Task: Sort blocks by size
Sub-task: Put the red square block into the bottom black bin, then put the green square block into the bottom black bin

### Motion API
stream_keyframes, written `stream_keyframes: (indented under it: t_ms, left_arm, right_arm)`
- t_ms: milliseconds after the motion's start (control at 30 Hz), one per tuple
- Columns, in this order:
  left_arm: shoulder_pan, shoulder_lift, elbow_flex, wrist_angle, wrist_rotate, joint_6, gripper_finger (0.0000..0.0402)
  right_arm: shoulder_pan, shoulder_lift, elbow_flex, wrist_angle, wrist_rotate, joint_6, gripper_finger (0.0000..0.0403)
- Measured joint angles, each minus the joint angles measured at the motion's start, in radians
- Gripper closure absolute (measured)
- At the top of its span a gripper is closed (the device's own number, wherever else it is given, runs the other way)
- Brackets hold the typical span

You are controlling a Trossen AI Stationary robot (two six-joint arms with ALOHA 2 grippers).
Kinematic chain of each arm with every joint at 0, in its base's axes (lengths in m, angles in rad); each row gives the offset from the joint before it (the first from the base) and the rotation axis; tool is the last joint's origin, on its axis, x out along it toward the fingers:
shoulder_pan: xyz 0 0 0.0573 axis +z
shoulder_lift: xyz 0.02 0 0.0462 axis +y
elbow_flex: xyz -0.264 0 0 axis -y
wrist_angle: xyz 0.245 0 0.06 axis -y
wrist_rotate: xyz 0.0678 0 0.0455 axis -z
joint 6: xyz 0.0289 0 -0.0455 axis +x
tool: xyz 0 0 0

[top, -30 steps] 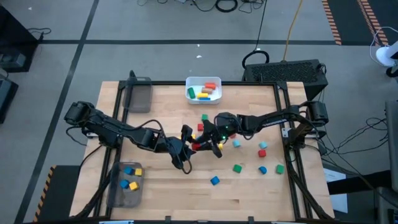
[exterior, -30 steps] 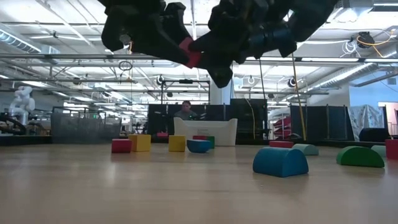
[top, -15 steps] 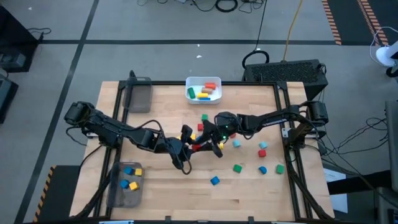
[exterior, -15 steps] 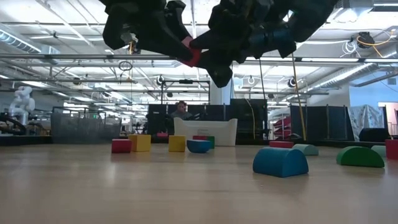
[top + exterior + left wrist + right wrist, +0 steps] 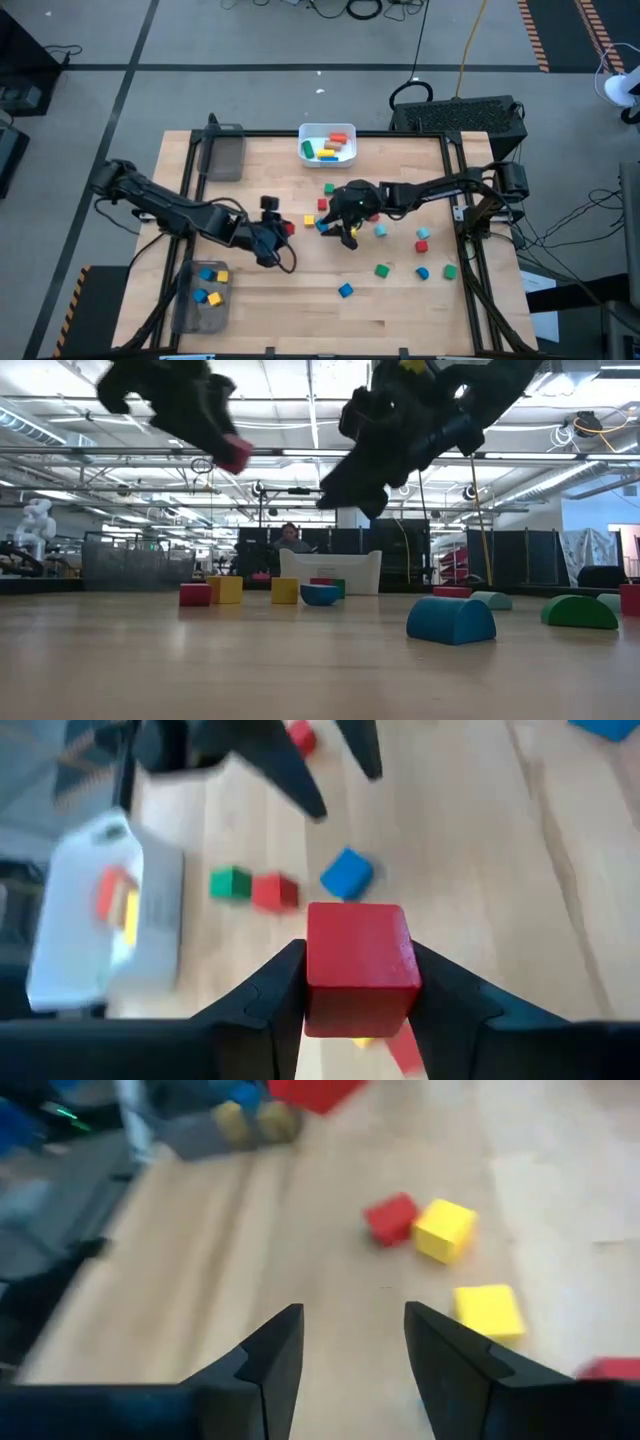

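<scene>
Left gripper (image 5: 357, 982) clenched on red cube (image 5: 360, 965), raised above table (image 5: 300, 310) left of centre. Right gripper (image 5: 353, 1345) released, nothing between fingers, hovering mid-table above loose blocks (image 5: 380, 269). Grey tray (image 5: 205, 285) at near-left corner holds blue, yellow cubes. White bin (image 5: 327, 146) at far edge holds several pieces.

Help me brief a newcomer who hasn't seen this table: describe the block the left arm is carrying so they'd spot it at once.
Start at the wooden table and follow the left arm to the left gripper, raised above the boards left of centre. Clamped between its fingers is the red cube. Unlike the other blocks, which rest on the table or in containers, it is held in the air.
</scene>
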Motion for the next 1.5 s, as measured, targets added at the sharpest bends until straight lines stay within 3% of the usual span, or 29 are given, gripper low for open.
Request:
stream_keyframes:
  t_ms: [133, 333, 600, 733, 1033, 1200, 1500]
  left_arm:
    - [-0.06, -0.042, 0.001, -0.182, 0.008, -0.218, 0.0254]
    - [-0.199, -0.095, 0.001, -0.453, 0.065, -0.618, 0.0254]
    - [-0.378, -0.095, 0.001, -0.536, 0.317, -1.036, 0.0254]
    - [-0.47, -0.093, 0.001, -0.555, 0.391, -1.192, 0.0254]
    - [-0.601, -0.091, -0.033, -0.55, 0.398, -1.383, 0.0254]
    - [-0.63, -0.09, -0.101, -0.541, 0.438, -1.453, 0.025]
    - [-0.637, -0.09, -0.131, -0.509, 0.44, -1.459, 0.0173]
  right_arm:
    - [0.001, 0.0, 0.0, -0.037, 0.149, -0.048, 0.0243]
    - [0.002, 0.006, 0.0, -0.075, 0.267, -0.048, 0.0243]
    - [0.0, 0.007, 0.0, -0.091, 0.415, -0.077, 0.0243]
    - [0.0, 0.007, 0.0, -0.139, 0.445, -0.064, 0.0243]
    - [0.0, 0.007, 0.0, -0.185, 0.451, -0.026, 0.0242]
    - [-0.003, 0.007, 0.0, -0.186, 0.561, -0.052, 0.0225]
    - [-0.04, 0.007, 0.0, -0.188, 0.574, -0.074, 0.0166]
